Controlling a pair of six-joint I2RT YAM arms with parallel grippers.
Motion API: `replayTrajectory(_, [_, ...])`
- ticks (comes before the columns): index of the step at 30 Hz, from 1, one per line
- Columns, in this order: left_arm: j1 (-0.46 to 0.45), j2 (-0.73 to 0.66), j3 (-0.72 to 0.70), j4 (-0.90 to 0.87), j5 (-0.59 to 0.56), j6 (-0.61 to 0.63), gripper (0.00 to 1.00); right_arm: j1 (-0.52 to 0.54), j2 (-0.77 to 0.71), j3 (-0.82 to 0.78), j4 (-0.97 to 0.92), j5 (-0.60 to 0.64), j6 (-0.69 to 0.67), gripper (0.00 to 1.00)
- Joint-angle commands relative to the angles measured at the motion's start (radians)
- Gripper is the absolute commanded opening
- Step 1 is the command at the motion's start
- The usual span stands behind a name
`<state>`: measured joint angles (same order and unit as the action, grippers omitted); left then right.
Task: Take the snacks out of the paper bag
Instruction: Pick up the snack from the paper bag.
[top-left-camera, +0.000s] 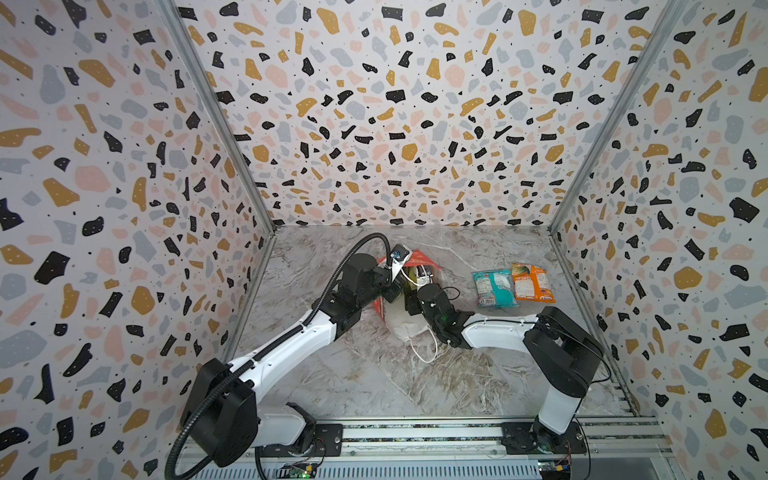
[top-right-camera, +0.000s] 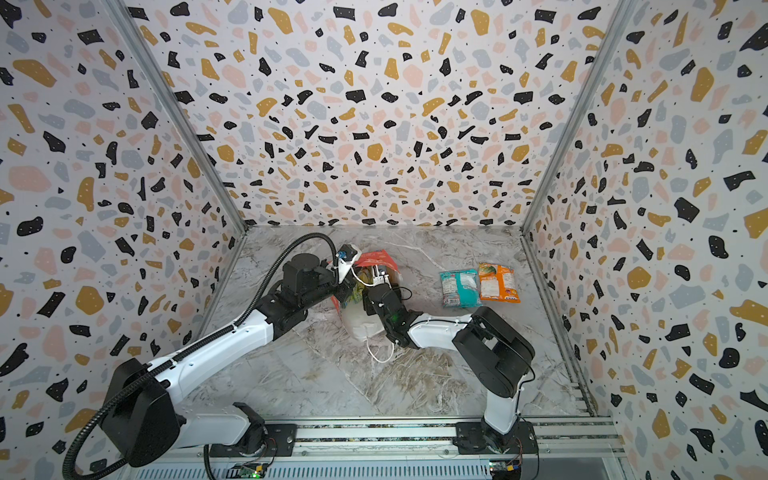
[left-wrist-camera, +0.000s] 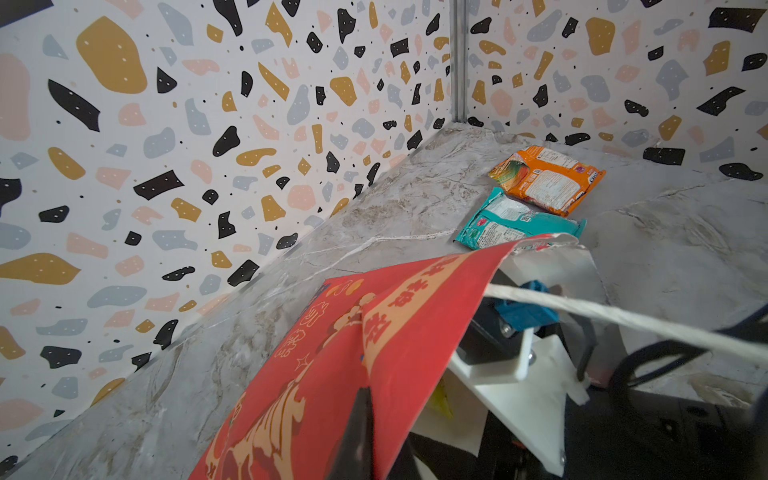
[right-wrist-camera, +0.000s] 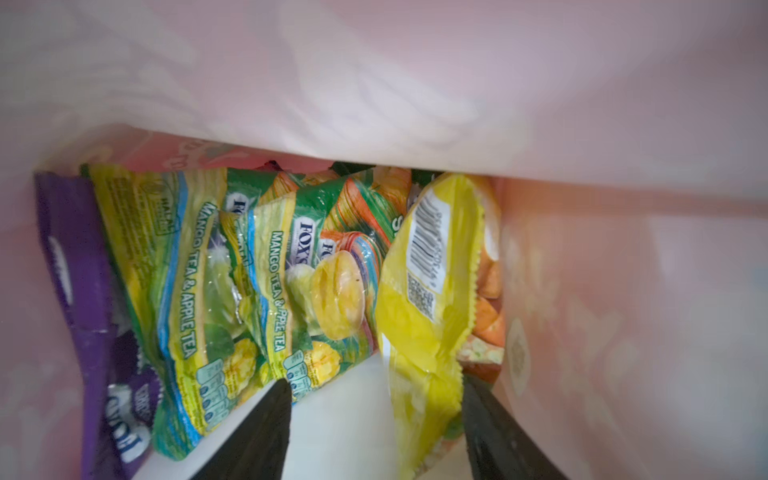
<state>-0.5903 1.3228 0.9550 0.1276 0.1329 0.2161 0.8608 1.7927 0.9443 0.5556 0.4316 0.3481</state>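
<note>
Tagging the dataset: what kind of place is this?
Likely a lab robot cell: patterned wall panels box in a marble-look tabletop, with the left arm and right arm mounted on a metal rail.

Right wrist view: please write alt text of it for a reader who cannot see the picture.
Seen from inside the paper bag, the right gripper is open, its black fingers on either side of the yellow packet. Next to it lie two green-yellow FOX'S packets, overlapping, and a purple packet against the bag's wall.
</note>
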Motion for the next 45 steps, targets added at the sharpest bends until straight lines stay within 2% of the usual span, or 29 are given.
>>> replayTrajectory(1, [-0.008,-0.036,-0.003,0.081,0.048,-0.005,0.0,-0.019,0.007,0.026,0.099,0.016,-0.034,0.66])
replayTrajectory(5, [-0.011,-0.034,-0.015,0.106,0.068,-0.011,0.0,-0.022,0.062,0.098,-0.007,0.112,0.044,0.65])
replayTrajectory(8, [-0.011,-0.025,-0.004,0.088,0.062,-0.003,0.0,-0.029,0.098,0.131,-0.031,0.112,0.063,0.51])
replayTrajectory(10, [-0.011,-0.026,-0.001,0.088,0.062,-0.001,0.0,-0.039,0.117,0.151,-0.063,0.107,0.083,0.39])
replayTrajectory(12, [-0.011,-0.029,-0.012,0.105,0.062,-0.006,0.0,-0.047,0.124,0.151,-0.063,0.103,0.087,0.35])
replayTrajectory(16, [-0.011,-0.018,-0.012,0.108,0.049,-0.003,0.0,-0.064,0.122,0.149,-0.066,0.066,0.1,0.19])
replayTrajectory(19, [-0.011,-0.011,-0.009,0.11,0.041,-0.003,0.0,-0.065,0.101,0.13,-0.05,0.044,0.087,0.13])
replayTrajectory(25, [-0.011,-0.004,-0.006,0.109,0.001,-0.006,0.0,-0.058,0.016,0.078,-0.026,-0.037,0.058,0.05])
replayTrajectory(30, [-0.011,-0.003,-0.022,0.116,-0.029,-0.007,0.0,-0.025,-0.065,0.019,-0.009,-0.058,0.015,0.01])
replayTrajectory(40, [-0.011,-0.001,-0.025,0.116,-0.067,-0.006,0.0,0.025,-0.252,-0.114,0.002,-0.194,-0.053,0.0])
replayTrajectory(45, [-0.011,-0.002,-0.038,0.152,-0.074,-0.012,0.0,0.026,-0.372,-0.199,0.016,-0.317,-0.052,0.0])
